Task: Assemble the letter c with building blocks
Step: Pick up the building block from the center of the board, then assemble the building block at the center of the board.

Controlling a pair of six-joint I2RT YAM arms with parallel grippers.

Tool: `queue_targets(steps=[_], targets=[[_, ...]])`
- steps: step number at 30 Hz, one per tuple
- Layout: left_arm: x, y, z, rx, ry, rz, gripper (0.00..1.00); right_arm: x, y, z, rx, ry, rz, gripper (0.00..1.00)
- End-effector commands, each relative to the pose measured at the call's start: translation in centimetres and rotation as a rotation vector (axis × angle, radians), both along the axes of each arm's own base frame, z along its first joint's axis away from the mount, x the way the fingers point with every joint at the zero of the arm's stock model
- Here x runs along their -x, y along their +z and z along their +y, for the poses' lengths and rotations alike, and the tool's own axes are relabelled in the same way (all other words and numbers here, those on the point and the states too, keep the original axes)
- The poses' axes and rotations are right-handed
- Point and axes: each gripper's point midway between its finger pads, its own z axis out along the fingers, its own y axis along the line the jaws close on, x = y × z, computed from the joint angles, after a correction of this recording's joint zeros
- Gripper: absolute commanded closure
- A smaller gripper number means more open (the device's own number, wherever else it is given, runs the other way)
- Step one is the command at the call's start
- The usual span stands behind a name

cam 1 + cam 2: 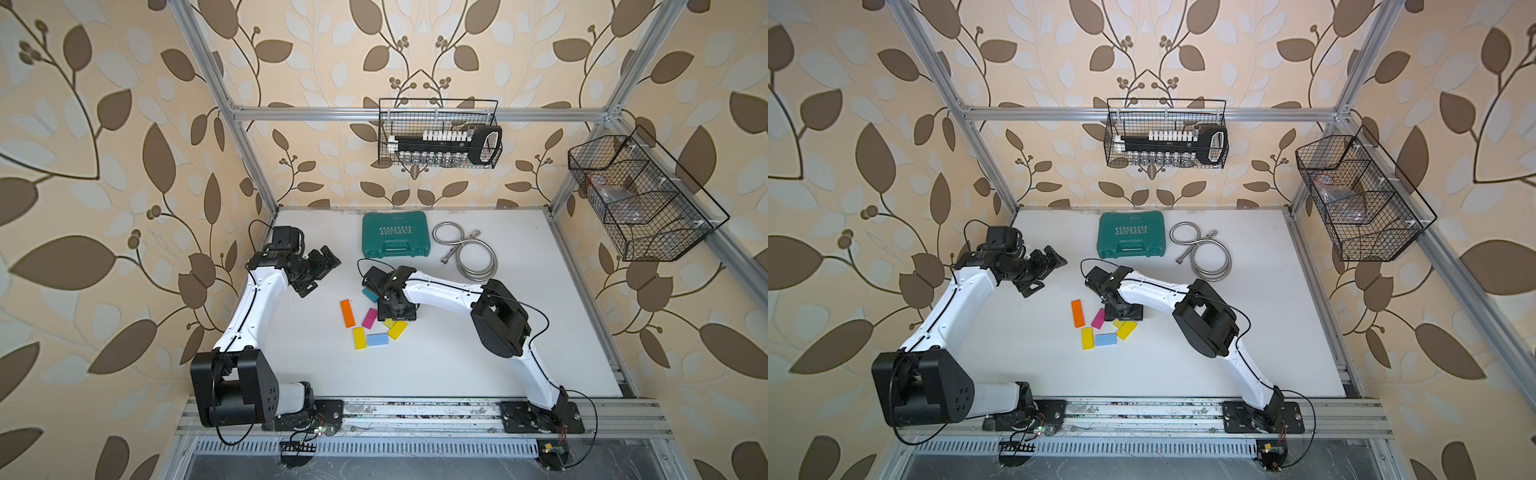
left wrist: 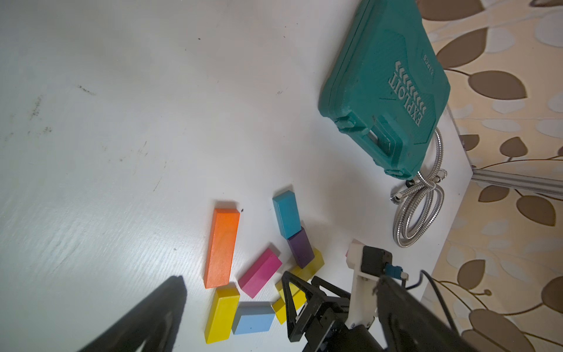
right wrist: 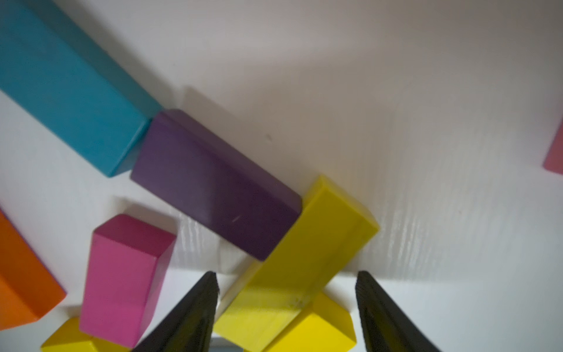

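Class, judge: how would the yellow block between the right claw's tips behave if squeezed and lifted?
Probably stiff: the yellow block has crisp solid edges. Unlikely to roll: flat faces. It may nudge the touching purple block.

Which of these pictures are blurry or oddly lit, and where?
Right wrist view: the right hand looks soft, too near. Left wrist view: sheen on the table. Both top views: frame posts lean outward.

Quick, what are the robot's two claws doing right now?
Left gripper: open, holding nothing.
Right gripper: open, fingers either side of a yellow block, not gripping it yet.
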Motion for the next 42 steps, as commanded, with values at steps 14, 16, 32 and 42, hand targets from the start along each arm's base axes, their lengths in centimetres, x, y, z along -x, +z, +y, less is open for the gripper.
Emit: queue_targets(steps=[14,16,32,42], targets=[[0.2,1.4,-0.3,0.031,0.004,-0.054,0.01,-0.7,1.3,0.3,-0.119,-0.048,0.001,0.74],[0.2,1.4,-0.3,0.033,0.003,-0.055,0.01,-1.2,2.3,0.2,-0.148,-0.052,-0.019,0.77],[0.7,2.2,-0.9,0.062,-0.016,-0.066,0.01,-0.6,9.0,-5.3,-0.182,-0.038,-0.168,0.83],[1.1,2.1,-1.2,0.08,-0.02,-0.06,0.01,2.2,3.4,-11.0,-0.06,-0.067,-0.079,0.81]])
